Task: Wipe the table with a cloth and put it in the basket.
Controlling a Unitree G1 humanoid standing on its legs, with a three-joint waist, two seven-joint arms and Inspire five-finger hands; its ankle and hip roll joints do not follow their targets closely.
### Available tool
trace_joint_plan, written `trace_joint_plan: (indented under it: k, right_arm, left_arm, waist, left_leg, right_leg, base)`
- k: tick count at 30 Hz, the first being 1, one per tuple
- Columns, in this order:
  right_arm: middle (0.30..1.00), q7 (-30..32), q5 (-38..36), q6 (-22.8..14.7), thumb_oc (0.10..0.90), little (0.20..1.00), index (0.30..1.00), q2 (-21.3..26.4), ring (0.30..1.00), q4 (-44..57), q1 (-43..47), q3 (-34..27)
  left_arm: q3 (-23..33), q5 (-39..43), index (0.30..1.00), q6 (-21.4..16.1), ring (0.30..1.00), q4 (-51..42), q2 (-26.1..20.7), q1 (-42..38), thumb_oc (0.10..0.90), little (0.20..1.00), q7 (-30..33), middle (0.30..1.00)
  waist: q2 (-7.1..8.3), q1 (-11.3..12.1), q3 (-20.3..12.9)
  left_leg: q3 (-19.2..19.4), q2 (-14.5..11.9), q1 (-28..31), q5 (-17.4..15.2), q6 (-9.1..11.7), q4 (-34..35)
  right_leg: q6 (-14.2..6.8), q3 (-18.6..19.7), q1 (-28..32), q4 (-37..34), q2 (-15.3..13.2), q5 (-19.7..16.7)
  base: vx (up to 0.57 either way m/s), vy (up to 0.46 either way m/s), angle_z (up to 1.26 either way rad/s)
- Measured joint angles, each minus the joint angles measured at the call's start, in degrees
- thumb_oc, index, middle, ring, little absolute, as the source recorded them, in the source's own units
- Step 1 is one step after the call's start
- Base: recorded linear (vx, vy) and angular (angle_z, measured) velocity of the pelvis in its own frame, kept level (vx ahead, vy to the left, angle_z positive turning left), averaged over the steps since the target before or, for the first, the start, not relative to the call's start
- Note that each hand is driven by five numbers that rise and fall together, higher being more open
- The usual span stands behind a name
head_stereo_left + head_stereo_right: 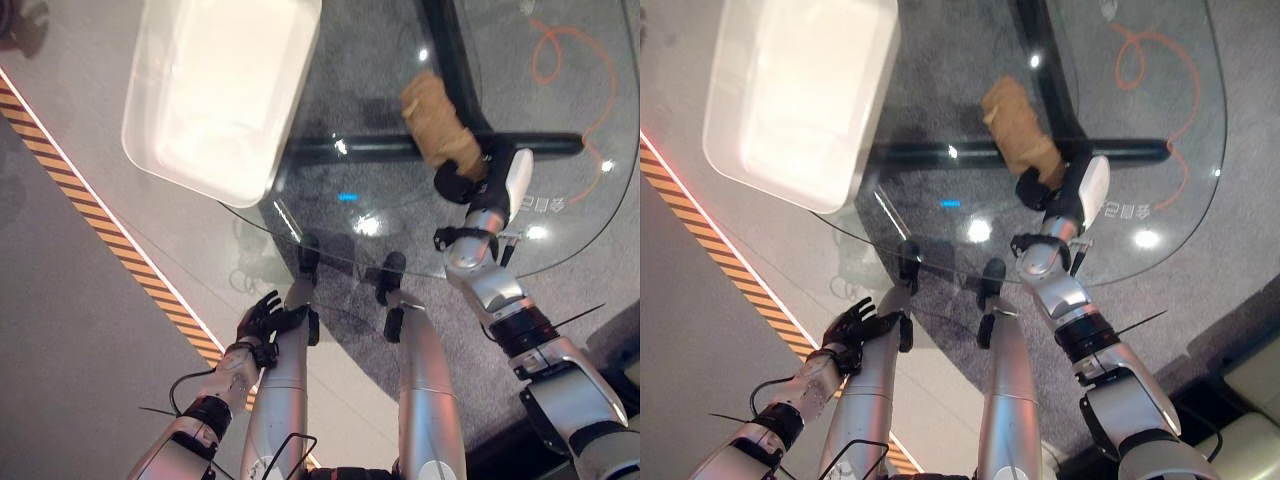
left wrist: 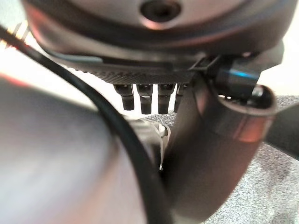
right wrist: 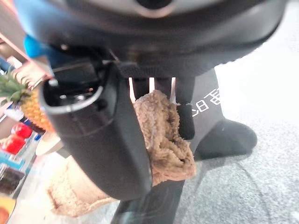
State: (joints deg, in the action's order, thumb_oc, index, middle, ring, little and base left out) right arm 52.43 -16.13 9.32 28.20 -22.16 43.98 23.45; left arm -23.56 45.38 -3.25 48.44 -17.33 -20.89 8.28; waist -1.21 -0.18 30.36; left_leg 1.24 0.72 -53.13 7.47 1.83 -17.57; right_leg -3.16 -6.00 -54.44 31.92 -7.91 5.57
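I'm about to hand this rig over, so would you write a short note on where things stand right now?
Right hand: shut on the tan cloth, which lies on the glass table.
Left hand: low beside the table's near edge, fingers relaxed, holding nothing.
White basket: on the table's far left part, apart from the cloth.
Done: cloth gripped; how much has been wiped cannot be told.
Left: finish wiping, then carry the cloth left and drop it in the basket.
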Motion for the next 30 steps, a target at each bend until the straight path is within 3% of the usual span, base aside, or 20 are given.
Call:
trace_joint_plan:
  k: [8,17,23,30]
  right_arm:
    - [0.3,6.73,-4.72,-3.77,0.1,0.2,0.3,0.01,0.3,-3.8,0.94,-0.56]
    - [0.3,13.87,-11.69,-11.07,0.1,0.2,0.3,0.26,0.3,-10.59,-1.6,-11.52]
    - [0.3,16.35,-13.95,-15.02,0.1,0.2,0.3,0.23,0.3,-11.07,-3.62,-13.05]
    - [0.3,16.5,-14.09,-15.14,0.1,0.2,0.3,-0.09,0.3,-10.05,-3.48,-13.04]
  left_arm:
    - [-0.04,0.05,0.9,-0.08,0.9,-0.09,-0.05,0.0,0.8,0.9,-0.12,0.9]
    - [-0.21,0.17,0.9,-0.24,0.9,-0.18,-0.14,0.03,0.8,0.9,-0.1,0.9]
    - [-0.24,0.52,0.9,-0.25,0.9,-0.13,-0.32,0.12,0.8,0.9,-0.04,0.9]
    - [-0.24,0.52,0.9,-0.27,0.9,-0.17,-0.19,0.12,0.8,0.9,-0.06,0.9]
  waist:
    - [0.0,0.48,0.0]
    - [0.0,0.52,0.0]
    - [-0.04,0.04,0.02]
    - [-0.16,0.18,0.08]
  left_leg:
    - [0.25,0.25,0.02,-0.11,0.12,0.48]
    - [0.88,0.2,0.01,-0.11,-0.02,1.03]
    - [1.35,0.08,0.03,0.06,-0.26,1.53]
    - [1.34,0.04,0.08,0.06,-0.25,1.57]
  right_leg:
    - [-0.02,0.32,-0.36,-0.19,-0.22,0.02]
    - [-0.2,1.22,-0.79,-0.91,0.07,-0.1]
    - [-0.39,1.63,-0.82,-1.44,0.22,-0.59]
    - [-0.39,1.62,-0.85,-1.31,0.26,-0.59]
  base:
    - [0.0,0.0,0.0]
    - [0.0,-0.003,-0.03]
    - [0.0,-0.001,-0.04]
    - [0.0,0.0,0.0]
